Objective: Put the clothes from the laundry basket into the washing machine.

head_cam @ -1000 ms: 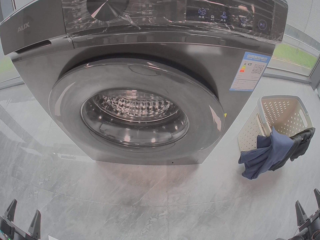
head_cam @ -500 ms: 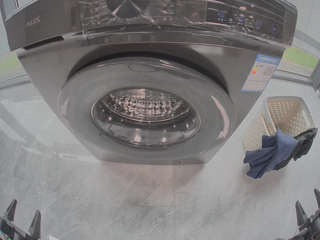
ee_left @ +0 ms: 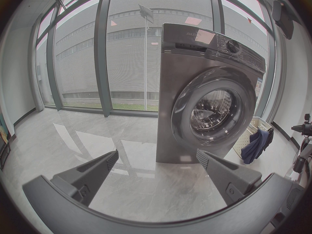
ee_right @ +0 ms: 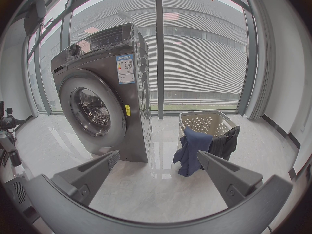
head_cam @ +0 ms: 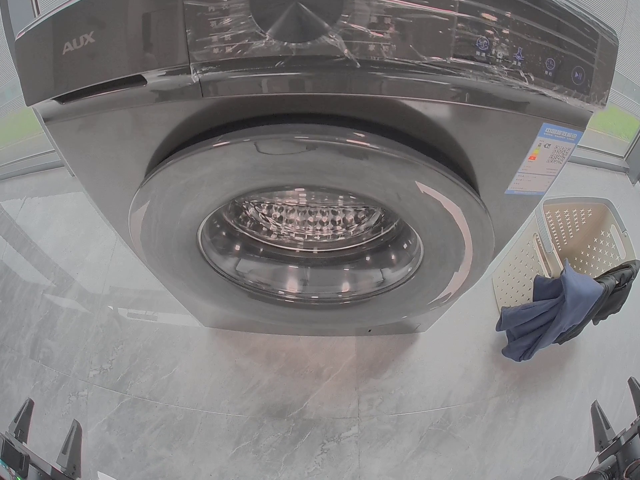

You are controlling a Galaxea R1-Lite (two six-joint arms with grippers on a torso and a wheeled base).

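In the head view we see the washing machine [head_cam: 400,111], its round door [head_cam: 310,235] shut, and at its right the laundry basket [head_cam: 580,201] on the floor [head_cam: 267,395] with a blue garment [head_cam: 553,311] and a black garment [head_cam: 617,288] draped over its rim. Through the left wrist we find the left gripper [ee_left: 157,153] spread wide and empty, facing the washing machine. Through the right wrist, the right gripper [ee_right: 157,153] likewise gapes empty, laundry basket ahead.

Glass-walled test room: floor-to-ceiling windows [ee_right: 201,65], glossy tile floor [head_cam: 267,401], film-wrapped washing machine [head_cam: 313,161].
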